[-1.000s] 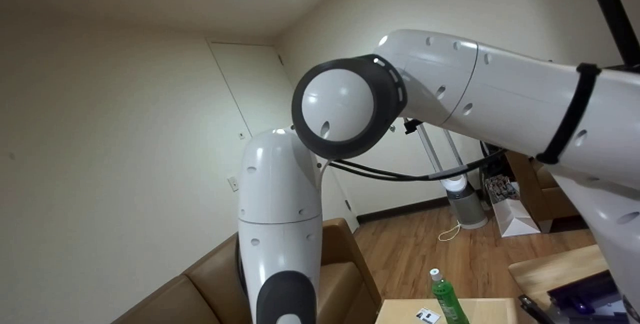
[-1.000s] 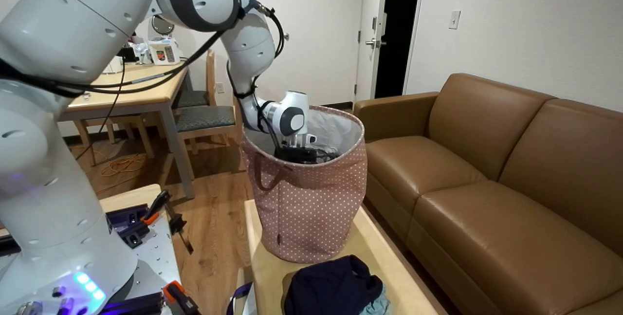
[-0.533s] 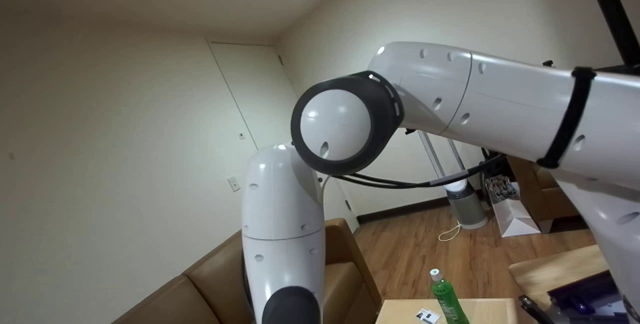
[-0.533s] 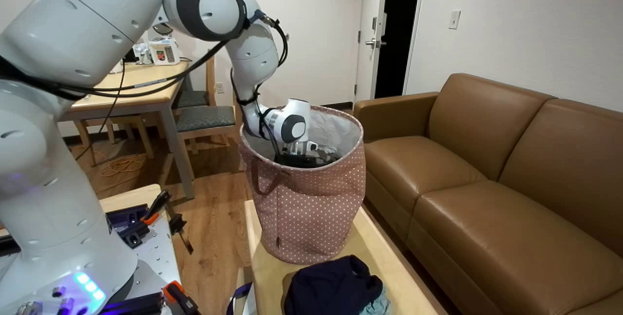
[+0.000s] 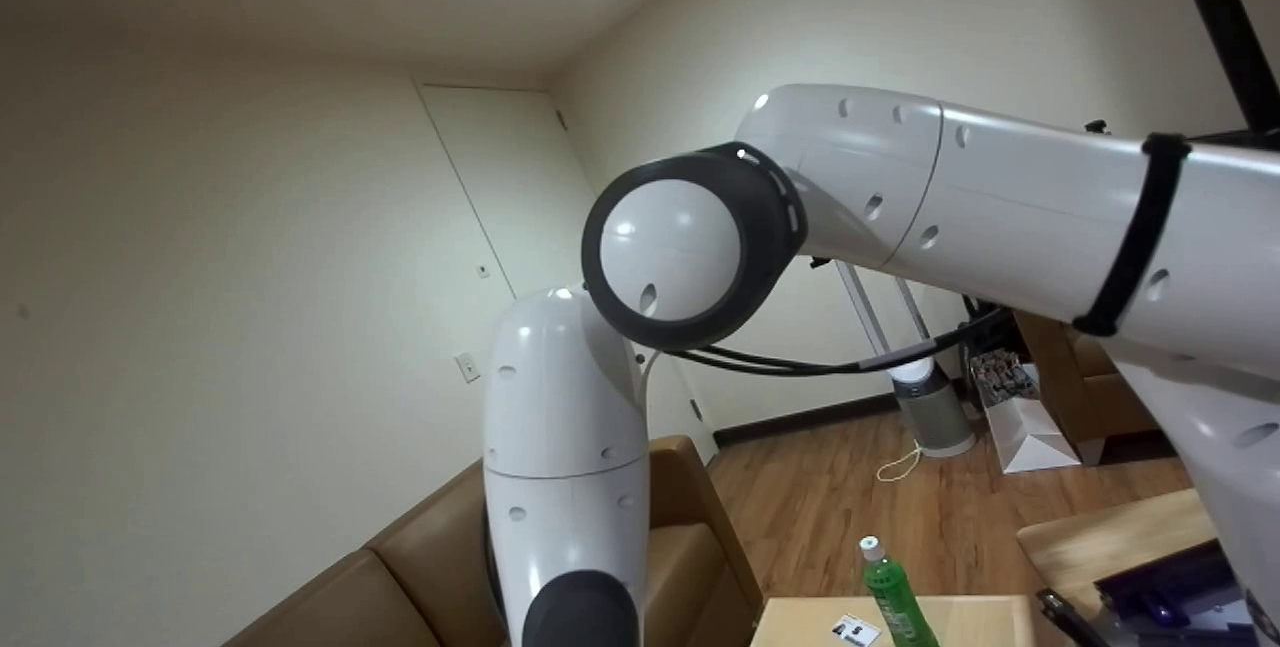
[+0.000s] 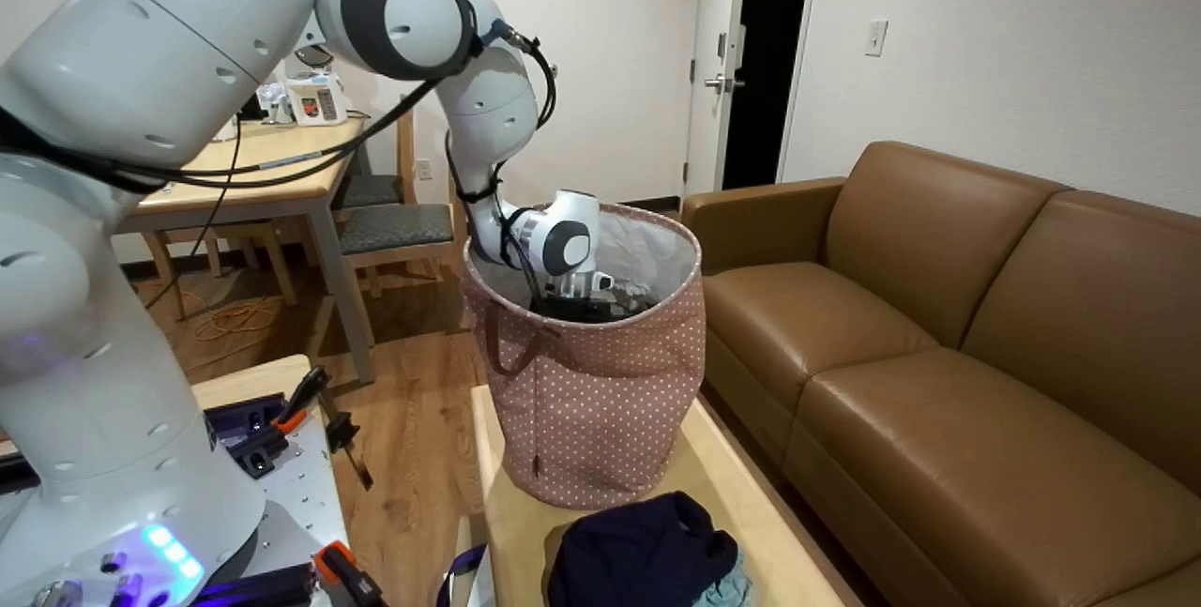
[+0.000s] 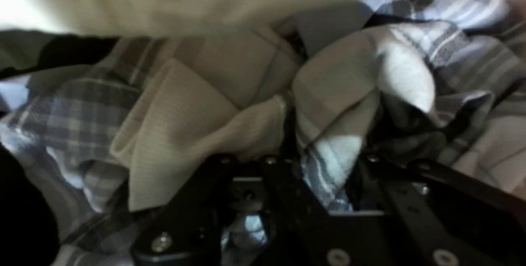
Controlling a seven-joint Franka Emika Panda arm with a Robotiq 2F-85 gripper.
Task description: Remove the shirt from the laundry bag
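Much plaid cloth (image 7: 337,81) around pincer (image 7: 322,167) in bag (image 6: 600,410); fingertips obscured, cannot tell whether clamped.

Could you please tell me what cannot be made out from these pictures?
Claw: in the wrist view, shadow and cloth obscure its tips, so any grip is unclear.
Plaid cloth: in the wrist view, overlapping folds hide where each garment ends.
Pale shape: in the wrist view, blurred and cut off by the top edge.
Laundry bag: in an exterior view, its front wall hides the lower inside.
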